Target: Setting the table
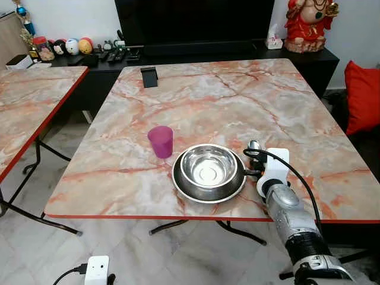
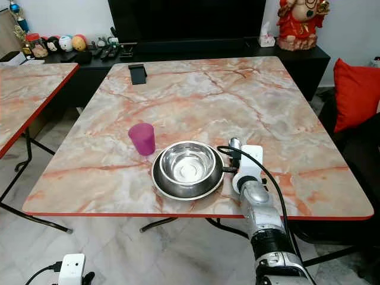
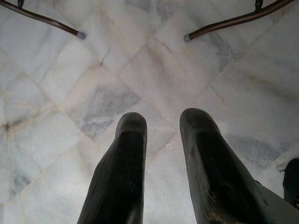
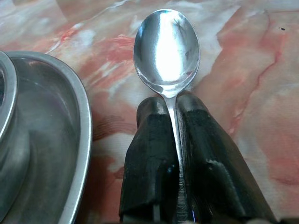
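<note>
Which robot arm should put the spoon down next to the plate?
The right one, probably. The right gripper is shut on the spoon, just above the table beside the plate. The left gripper hangs open over the floor.

One spoon (image 4: 167,46); one bowl (image 1: 208,165) — one plate (image 1: 184,189); one cup (image 1: 160,141)

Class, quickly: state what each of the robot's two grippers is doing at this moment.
Left gripper: open, holding nothing, hanging over the floor.
Right gripper: shut on the spoon, beside the steel plate on the table.
</note>
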Tool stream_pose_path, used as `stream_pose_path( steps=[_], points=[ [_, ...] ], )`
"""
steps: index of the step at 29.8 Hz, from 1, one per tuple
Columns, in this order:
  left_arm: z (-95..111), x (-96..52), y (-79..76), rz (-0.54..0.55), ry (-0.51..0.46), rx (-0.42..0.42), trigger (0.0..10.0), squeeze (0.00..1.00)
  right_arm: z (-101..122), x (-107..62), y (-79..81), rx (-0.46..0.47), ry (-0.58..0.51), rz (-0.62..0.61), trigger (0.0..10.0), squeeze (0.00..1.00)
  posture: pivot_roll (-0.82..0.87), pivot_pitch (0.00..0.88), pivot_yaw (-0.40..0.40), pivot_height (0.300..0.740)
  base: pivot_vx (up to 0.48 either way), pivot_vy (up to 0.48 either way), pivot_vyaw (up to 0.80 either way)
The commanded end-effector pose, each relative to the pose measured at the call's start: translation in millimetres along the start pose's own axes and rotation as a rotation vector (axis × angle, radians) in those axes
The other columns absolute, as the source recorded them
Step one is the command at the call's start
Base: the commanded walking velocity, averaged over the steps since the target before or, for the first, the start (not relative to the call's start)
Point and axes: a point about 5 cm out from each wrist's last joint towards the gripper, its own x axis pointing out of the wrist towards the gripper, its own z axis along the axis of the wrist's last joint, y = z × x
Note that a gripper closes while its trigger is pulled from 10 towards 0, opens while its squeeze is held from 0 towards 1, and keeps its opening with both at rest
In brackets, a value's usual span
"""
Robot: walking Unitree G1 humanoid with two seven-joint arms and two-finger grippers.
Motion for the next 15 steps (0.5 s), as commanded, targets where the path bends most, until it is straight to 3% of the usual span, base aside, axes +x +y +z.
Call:
stream_pose_path(
  steps=[1,15],
  points=[
    [0.7,0.3,5.8,0.016,0.004,0.012,10.0,0.0,3.3,2.4,6.0,-0.01,-0.003,0.017,10.0,0.38,-0.08,0.0,0.076,0.74,0.0,0.0,0.0],
    [1.2,0.5,6.3,0.017,0.004,0.012,10.0,0.0,2.2,3.2,6.0,-0.01,0.005,0.011,10.0,0.36,-0.08,0.0,0.077,0.74,0.0,0.0,0.0]
  ],
)
